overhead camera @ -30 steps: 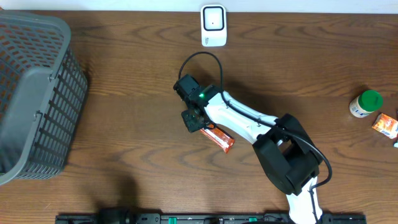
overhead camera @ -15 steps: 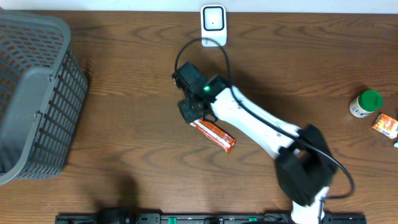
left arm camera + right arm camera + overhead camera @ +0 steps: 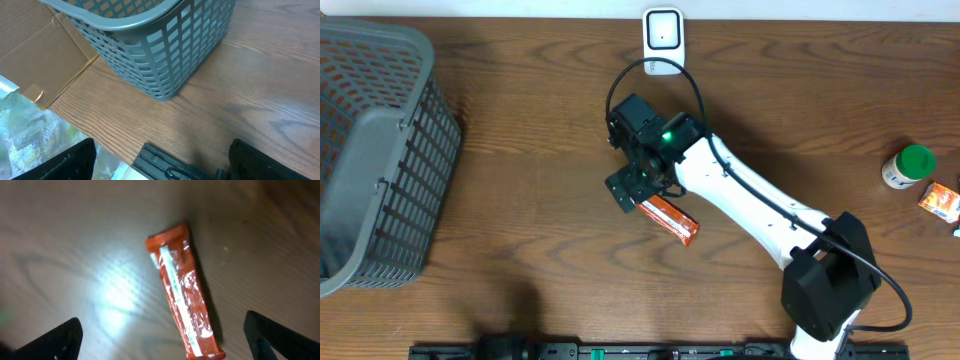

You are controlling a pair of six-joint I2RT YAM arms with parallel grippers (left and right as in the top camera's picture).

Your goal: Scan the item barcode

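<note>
Since the earlier overhead frames the right arm has stretched out, its elbow swinging toward the lower right, and the right gripper (image 3: 632,188) has let go of the orange snack bar (image 3: 668,218).

At the far left of the overhead view stands the grey mesh basket (image 3: 410,190), empty as far as can be seen and probably the place for scanned goods. The left wrist view looks across it. The left gripper (image 3: 162,162) hangs near the table's front edge with its fingers spread wide and nothing between them, parked out of the way.

In the middle of the overhead frame the bar lies flat and slantwise on the wooden table (image 3: 520,250), just below and right of the right claw. The right wrist view shows both fingers far apart at the lower corners, and the bar sits on the wood between them, untouched. No barcode can be made out on its upper face, so it may have been set down for a fresh grip. The white scanner (image 3: 662,40) sits at the top centre, well apart from the bar.

At the right edge wait a green-capped bottle (image 3: 906,166) and a small orange box (image 3: 940,202), likely later items.
</note>
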